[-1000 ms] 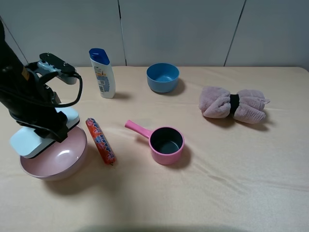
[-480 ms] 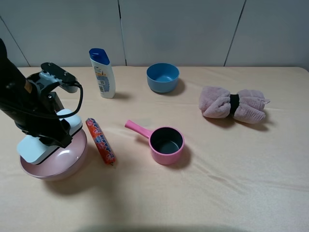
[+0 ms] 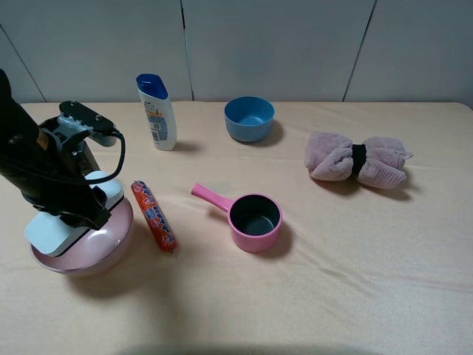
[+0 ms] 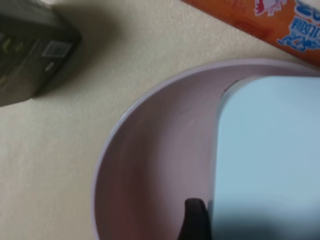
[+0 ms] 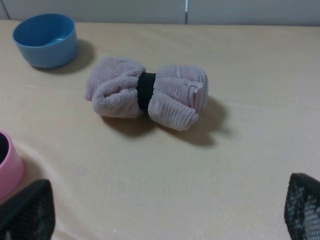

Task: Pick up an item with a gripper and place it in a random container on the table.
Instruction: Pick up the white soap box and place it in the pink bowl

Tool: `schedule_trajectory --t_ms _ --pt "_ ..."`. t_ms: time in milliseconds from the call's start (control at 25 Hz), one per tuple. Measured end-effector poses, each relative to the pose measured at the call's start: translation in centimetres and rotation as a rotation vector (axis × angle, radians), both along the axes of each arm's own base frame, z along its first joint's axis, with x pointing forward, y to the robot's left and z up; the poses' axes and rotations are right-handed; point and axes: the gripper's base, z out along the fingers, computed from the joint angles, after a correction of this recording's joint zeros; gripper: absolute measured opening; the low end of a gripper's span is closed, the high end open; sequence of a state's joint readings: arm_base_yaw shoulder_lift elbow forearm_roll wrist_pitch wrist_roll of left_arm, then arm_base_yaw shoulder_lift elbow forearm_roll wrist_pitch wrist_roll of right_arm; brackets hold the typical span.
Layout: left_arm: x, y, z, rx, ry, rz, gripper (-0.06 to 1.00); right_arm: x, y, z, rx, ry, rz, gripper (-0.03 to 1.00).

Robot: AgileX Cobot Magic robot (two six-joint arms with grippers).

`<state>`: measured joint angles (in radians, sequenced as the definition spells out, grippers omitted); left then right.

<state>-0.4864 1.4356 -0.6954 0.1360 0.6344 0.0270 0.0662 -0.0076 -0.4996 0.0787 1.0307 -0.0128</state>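
Note:
The white case lies tilted across the large pale-pink bowl at the table's left front, one end sticking out over the bowl's left rim. My left gripper is down on the case's right part, shut on it. In the left wrist view the case fills the right side inside the bowl's rim, with one dark fingertip against its edge. My right gripper is open and empty above the table, out of the exterior view.
A red sausage tube lies just right of the bowl. A pink saucepan sits mid-table. A blue bowl and a shampoo bottle stand at the back. A rolled pink towel lies at the right.
My left gripper has come down slightly with the white case at the pink bowl. Nothing else has moved.

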Motion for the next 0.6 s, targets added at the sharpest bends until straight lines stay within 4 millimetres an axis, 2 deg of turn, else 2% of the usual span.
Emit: schedule_trajectory --t_ms 520,600 --pt "-0.02 0.03 -0.01 0.001 0.002 0.015 0.59 0.0 0.0 0.0 0.0 0.0 0.0 0.69" --pt "-0.03 0.06 -0.01 0.004 0.002 0.013 0.62 0.0 0.0 0.0 0.0 0.0 0.0 0.69"
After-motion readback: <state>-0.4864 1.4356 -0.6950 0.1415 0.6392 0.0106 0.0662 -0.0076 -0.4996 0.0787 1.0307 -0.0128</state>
